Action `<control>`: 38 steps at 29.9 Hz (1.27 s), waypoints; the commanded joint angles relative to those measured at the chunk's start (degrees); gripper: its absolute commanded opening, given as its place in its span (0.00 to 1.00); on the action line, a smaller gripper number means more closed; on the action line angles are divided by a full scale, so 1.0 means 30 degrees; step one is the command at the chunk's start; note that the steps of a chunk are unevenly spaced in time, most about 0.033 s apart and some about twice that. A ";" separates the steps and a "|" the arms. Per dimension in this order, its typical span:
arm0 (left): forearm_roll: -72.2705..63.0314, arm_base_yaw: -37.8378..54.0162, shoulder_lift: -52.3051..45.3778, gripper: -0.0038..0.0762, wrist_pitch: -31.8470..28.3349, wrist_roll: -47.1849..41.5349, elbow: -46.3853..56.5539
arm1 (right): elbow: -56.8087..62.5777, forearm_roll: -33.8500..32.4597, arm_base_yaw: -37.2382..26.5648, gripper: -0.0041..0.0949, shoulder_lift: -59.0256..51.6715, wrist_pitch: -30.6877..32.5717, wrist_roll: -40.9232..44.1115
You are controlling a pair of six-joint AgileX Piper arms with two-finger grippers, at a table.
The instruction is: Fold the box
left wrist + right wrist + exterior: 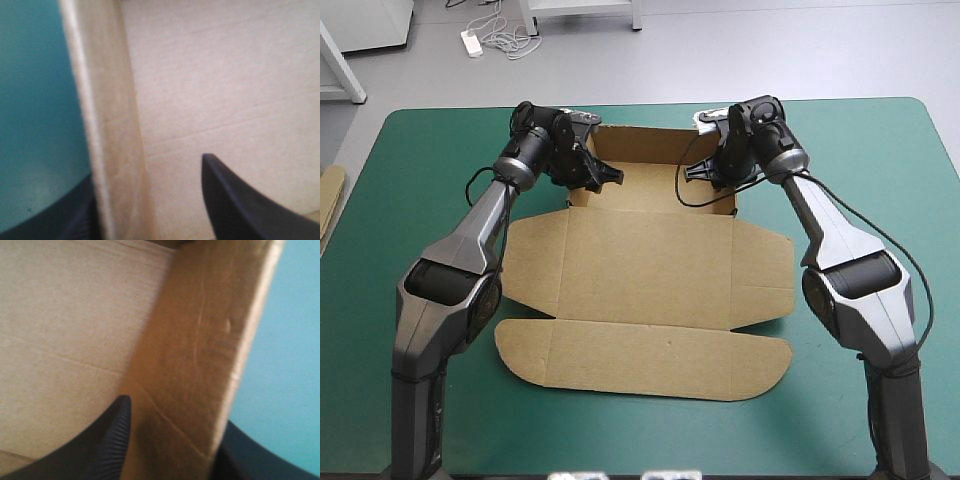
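The left gripper (147,170) stood open astride the box's left side wall. One black finger (240,210) was inside the tray part with a gap to the board, and the other was outside, close against the wall. The right gripper (175,412) had its fingers (107,445) open astride the box's right side wall, one inside and one outside, not gripping it.

The brown box (650,270) lay near the middle of the table (880,160). At its far end the back wall and both side walls were raised, so a shallow tray had taken shape. From the tray's near edge toward the robot, the lid panel lay flat on the teal-green cover, with its side flaps spread and its long rounded front flap also flat.

The job looked roughly half done. The tray walls were up, but the two side walls probably needed pressing or tucking before they would hold by themselves. Nothing on the lid had been folded yet.
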 commanded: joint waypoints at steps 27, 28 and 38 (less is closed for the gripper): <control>-0.0396 -0.0903 -1.0968 0.64 0.2166 0.1036 0.0090 | -0.0158 -0.1210 -0.0493 0.65 -0.6741 0.0023 -0.0207; -0.0008 -0.1087 -1.1798 0.64 0.2166 0.1036 0.0684 | -0.0110 -0.1074 -0.0493 0.65 -0.6780 0.0023 -0.0258; 0.1805 -0.1709 -1.9858 0.64 0.1653 0.0798 0.8046 | -0.0110 -0.0931 -0.0493 0.65 -0.6908 0.0023 -0.0442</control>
